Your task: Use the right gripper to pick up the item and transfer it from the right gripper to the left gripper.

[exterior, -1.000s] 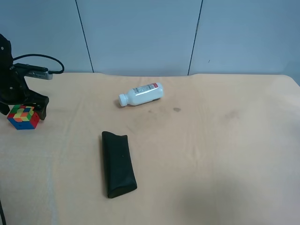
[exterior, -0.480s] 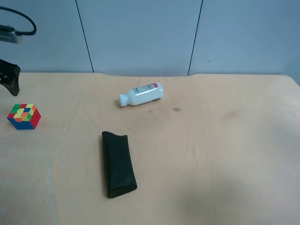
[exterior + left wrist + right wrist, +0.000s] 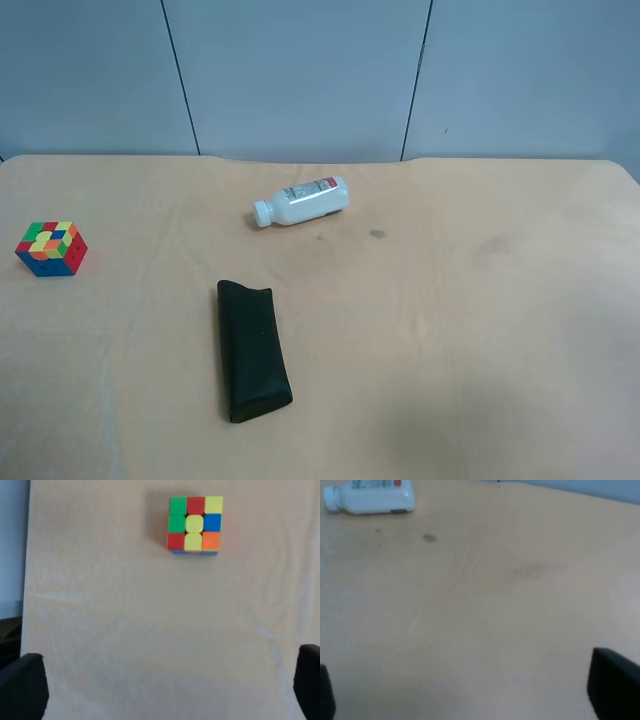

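Note:
The puzzle cube sits alone on the table near the exterior high view's left edge. It also shows in the left wrist view, well ahead of the left gripper. That gripper is open and empty, with only its two fingertips showing at the frame's corners. The right gripper is open and empty over bare table, with one fingertip showing clearly. Neither arm shows in the exterior high view.
A white bottle lies on its side at the table's back middle, and it also shows in the right wrist view. A black pouch lies lengthwise in front of it. The table's edge runs beside the cube.
The arm at the exterior high view's left let go of the cube, rose away from it and left the frame. The cube, bottle and pouch stayed put.

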`<state>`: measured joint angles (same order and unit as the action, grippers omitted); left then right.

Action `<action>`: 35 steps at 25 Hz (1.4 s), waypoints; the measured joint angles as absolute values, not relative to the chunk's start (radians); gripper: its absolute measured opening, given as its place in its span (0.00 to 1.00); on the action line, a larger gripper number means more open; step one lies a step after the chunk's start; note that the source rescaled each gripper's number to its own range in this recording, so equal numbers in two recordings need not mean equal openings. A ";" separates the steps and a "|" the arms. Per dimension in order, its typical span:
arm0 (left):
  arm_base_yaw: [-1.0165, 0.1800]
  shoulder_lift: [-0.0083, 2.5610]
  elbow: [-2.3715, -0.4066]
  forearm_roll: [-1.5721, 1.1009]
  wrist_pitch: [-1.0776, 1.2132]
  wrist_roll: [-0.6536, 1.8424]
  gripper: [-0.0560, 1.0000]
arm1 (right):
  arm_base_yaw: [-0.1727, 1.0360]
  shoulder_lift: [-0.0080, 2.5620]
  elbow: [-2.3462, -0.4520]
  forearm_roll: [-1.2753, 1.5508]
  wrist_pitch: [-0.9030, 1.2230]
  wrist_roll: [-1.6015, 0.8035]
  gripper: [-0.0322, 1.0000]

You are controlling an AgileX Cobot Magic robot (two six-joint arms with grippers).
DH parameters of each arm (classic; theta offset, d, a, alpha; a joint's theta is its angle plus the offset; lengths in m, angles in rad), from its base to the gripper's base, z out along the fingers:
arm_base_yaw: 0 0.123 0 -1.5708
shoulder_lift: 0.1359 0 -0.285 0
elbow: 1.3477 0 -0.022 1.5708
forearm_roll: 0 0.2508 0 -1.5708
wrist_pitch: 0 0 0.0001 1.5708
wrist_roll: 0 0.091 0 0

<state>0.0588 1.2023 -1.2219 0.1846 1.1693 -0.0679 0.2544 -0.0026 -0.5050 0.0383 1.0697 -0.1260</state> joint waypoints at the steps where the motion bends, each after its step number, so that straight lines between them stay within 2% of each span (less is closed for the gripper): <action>1: 0.059 1.175 -1.222 0.179 1.180 -0.068 1.00 | 0.254 -0.003 -0.505 0.038 1.070 -0.126 1.00; 12: 0.059 0.931 -1.203 0.126 1.209 -0.068 1.00 | 0.254 -0.003 -0.505 0.038 1.070 -0.126 1.00; 24: 0.059 0.503 -0.878 0.065 1.215 -0.068 1.00 | 0.254 -0.003 -0.505 0.038 1.070 -0.126 1.00; 35: 0.059 0.120 -0.678 0.051 1.215 -0.025 1.00 | 0.254 -0.003 -0.505 0.038 1.070 -0.123 1.00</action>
<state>0.0588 0.1198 -0.6778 0.0506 1.2152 -0.0252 0.2544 -0.0026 -0.5050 0.0383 1.0697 -0.1235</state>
